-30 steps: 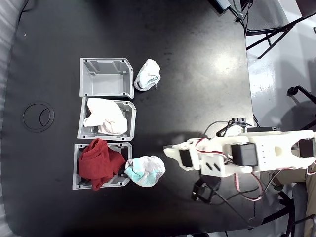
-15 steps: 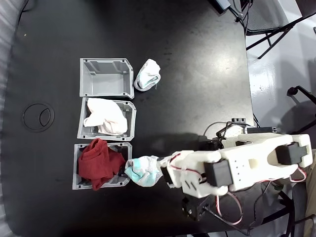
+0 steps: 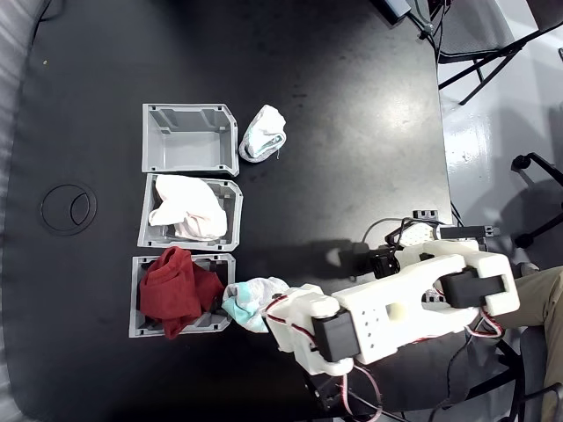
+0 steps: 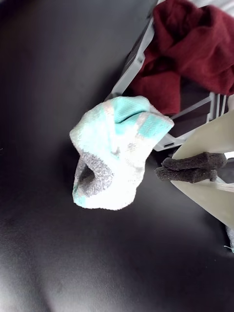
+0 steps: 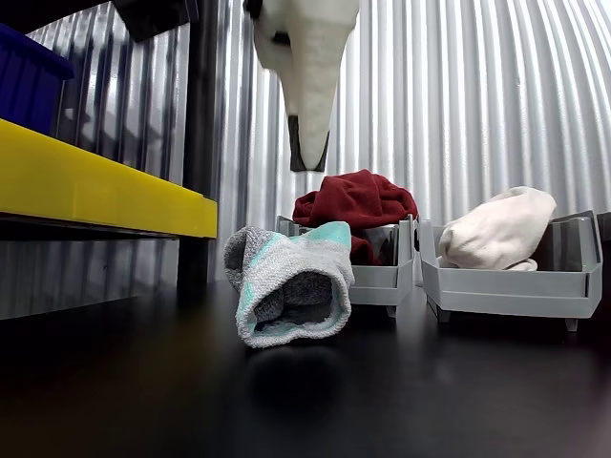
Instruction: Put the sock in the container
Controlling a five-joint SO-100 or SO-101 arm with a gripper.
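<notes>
The sock [image 3: 249, 301], a balled white fuzzy one with mint-teal patches, lies on the black table against the corner of the bin holding red cloth [image 3: 176, 294]. In the wrist view the sock [image 4: 112, 151] sits just left of my gripper [image 4: 162, 171], whose two black foam pads [image 4: 195, 162] press together with nothing between them. From the other view my gripper [image 5: 307, 160] hangs shut a little above the sock [image 5: 291, 284]. From the fixed view my gripper [image 3: 273, 316] covers the sock's right edge. The container [image 3: 189, 156], an empty light grey bin, is the farthest of the three.
The middle bin [image 3: 230, 215] holds a white-pinkish cloth [image 3: 186, 207]. A small folded white sock [image 3: 264, 134] lies right of the empty bin. A ring mark [image 3: 69, 207] is on the table at left. Cables trail by the arm base [image 3: 422, 230].
The arm has shifted a little down and left, bringing the gripper from just right of the sock to right beside and over the sock. The sock has not moved.
</notes>
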